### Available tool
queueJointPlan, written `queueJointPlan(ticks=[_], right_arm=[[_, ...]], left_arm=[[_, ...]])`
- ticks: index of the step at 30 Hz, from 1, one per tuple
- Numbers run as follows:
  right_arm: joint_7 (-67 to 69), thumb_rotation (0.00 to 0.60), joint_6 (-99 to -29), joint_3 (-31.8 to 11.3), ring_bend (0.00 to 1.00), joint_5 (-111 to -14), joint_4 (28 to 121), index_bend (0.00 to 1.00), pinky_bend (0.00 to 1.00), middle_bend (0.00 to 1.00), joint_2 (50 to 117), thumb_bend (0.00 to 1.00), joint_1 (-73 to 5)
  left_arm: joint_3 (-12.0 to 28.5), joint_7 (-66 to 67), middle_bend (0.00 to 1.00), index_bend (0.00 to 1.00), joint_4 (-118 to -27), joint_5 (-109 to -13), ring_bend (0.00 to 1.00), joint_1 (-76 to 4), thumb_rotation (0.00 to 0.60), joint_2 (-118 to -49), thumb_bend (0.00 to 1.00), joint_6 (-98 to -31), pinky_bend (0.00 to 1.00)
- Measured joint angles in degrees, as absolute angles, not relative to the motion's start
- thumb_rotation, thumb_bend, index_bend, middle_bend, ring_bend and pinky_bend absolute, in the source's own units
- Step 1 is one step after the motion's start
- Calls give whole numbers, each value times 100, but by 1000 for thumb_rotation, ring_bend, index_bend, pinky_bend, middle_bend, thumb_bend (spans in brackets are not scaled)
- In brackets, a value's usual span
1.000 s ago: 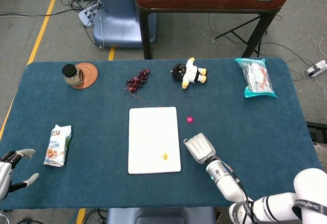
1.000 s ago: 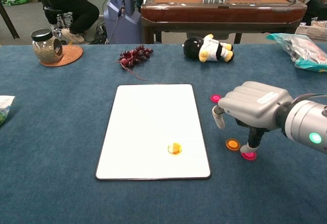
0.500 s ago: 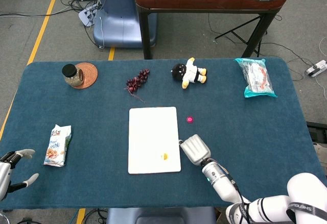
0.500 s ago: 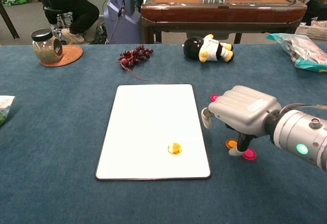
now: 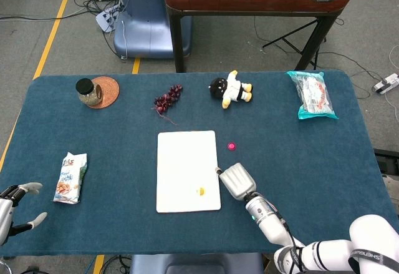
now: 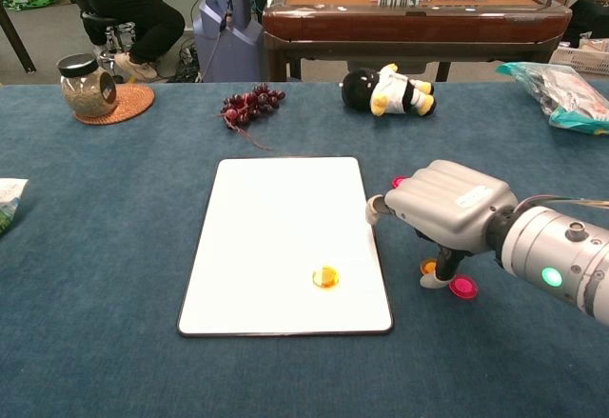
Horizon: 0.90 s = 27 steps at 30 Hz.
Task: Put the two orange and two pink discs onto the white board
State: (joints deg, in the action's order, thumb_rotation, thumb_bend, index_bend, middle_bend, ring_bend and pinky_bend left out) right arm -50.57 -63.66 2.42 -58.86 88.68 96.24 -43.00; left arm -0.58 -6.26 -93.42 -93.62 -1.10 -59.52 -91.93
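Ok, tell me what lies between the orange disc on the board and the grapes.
Only bare white board and then blue cloth lie between the orange disc and the grapes; both views show it.

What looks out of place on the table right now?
Nothing is spilled or damaged. One orange disc lies on the white board; the other orange disc and a pink disc sit on the cloth under the right hand, another pink disc lies farther back.
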Motion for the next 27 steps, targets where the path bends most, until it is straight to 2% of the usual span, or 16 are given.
queueJointPlan(ticks=[27], right_arm=[[-5095, 600, -6236, -75, 1000, -5689, 8656, 230, 1000, 1000, 9466, 10, -4129]], left_arm=[[-75, -592, 446, 407, -9340, -9359, 376, -129, 600, -5972, 141, -9137, 534]])
